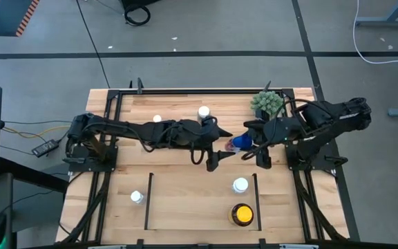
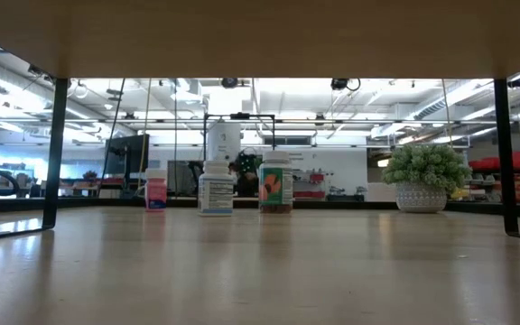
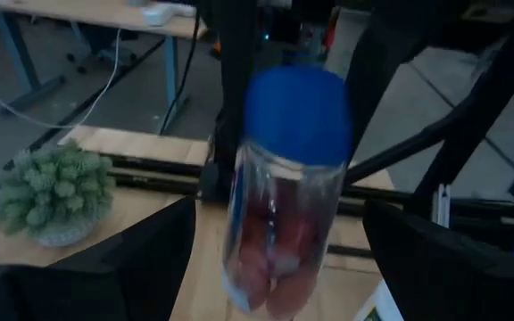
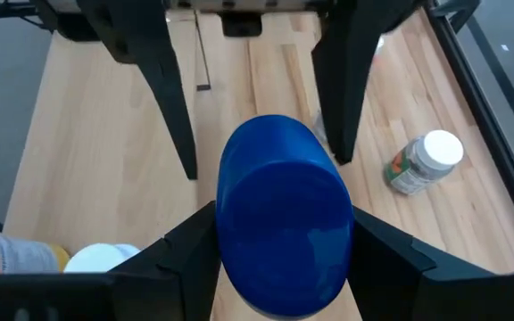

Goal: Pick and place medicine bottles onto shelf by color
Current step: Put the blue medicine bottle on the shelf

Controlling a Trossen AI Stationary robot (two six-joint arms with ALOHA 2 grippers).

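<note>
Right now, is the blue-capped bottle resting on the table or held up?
Held up: the right hand grips the blue-capped bottle by its cap, the table below; left hand open around it.

Quick tally for you, top-down view:

- bottles: six you can count. White caps at point(image 1: 203, 111), point(image 1: 157, 119), point(image 1: 137, 197), point(image 1: 240, 185); yellow-capped one point(image 1: 242, 214); blue-capped one point(image 1: 241, 142) held mid-table
- arms: two, one gripper each, left gripper point(image 1: 216, 146), right gripper point(image 1: 254, 142)
- plant point(image 1: 267, 104): one
- shelf point(image 1: 199, 207): one bay, two black side bars
</note>
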